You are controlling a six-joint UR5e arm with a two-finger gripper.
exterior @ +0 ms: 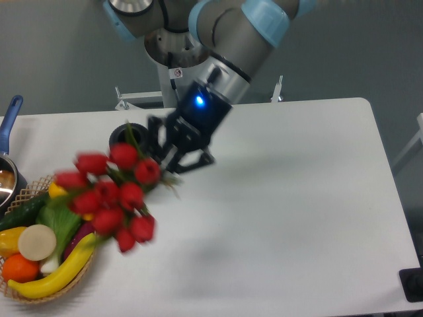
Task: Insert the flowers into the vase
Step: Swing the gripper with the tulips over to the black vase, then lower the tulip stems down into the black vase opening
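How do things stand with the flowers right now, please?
Hand shut on flowers, bunch airborne, blurred. Vase mostly hidden behind them. Basket below the blooms.

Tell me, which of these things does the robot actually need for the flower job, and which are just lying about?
Needed:
- the flowers, red tulips held in the gripper
- the vase, black, mostly hidden behind the bunch

Just lying about:
- the wicker basket of toy vegetables and fruit
- the pot with a blue handle at the table's left edge
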